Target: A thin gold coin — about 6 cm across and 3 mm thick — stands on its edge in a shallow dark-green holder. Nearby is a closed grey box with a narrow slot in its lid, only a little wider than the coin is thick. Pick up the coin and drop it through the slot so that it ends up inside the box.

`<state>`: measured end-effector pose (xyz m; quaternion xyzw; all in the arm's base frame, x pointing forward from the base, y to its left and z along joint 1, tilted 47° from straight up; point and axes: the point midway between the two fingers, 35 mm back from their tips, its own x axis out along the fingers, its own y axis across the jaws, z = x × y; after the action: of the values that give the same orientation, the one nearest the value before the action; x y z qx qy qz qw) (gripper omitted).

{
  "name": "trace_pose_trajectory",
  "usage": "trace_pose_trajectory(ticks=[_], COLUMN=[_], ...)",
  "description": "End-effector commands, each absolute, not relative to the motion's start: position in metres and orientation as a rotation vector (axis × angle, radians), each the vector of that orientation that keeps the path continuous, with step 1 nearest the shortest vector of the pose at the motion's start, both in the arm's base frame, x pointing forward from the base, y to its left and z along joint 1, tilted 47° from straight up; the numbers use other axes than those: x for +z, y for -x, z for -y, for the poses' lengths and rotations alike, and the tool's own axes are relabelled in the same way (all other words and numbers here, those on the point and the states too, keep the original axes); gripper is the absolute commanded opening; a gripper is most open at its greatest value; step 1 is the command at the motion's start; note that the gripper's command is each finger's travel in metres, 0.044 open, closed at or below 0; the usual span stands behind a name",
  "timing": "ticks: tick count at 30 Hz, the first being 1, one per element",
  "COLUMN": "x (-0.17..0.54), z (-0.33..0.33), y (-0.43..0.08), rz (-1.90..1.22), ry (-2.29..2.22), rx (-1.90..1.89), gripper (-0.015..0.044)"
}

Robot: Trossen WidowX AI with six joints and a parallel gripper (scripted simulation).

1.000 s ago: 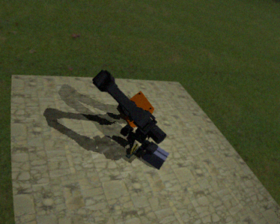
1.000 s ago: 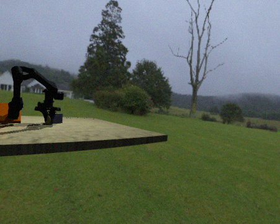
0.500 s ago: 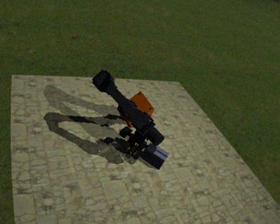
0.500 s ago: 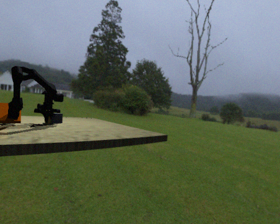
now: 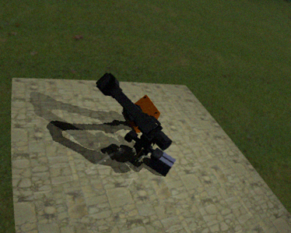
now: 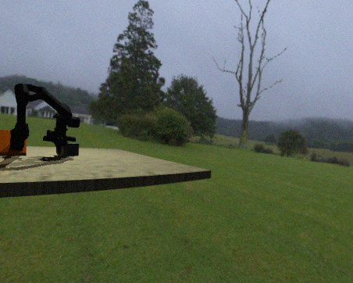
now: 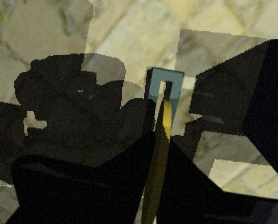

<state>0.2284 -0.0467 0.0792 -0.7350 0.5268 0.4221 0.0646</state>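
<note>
The gold coin stands on edge in the wrist view, thin and tilted slightly from vertical in the picture. My gripper is shut on the coin, with one black finger on each side, low over the stone surface. The shallow green holder shows its far end just beyond the fingers; the coin's far part overlaps its slot. Whether the coin's bottom is raised in it is hidden. The closed grey box stands close beside the gripper, with a dark slot line across its lid; its dark side is at the wrist view's right edge.
The stone-patterned platform carries everything and ends at grass. The orange base block stands behind the arm. Arm shadows fall across the stone and darken the area around the holder.
</note>
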Motion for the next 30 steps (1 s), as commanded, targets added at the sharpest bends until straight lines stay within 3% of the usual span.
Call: trace_pose_trajectory(ticks=[1,30], x=[0.084,0.135], z=[0.04,-0.012], y=[-0.23,-0.223], rz=[-1.582,-1.585], ry=[2.214,2.213], rx=[1.27,1.272], gripper=[0.0,0.0])
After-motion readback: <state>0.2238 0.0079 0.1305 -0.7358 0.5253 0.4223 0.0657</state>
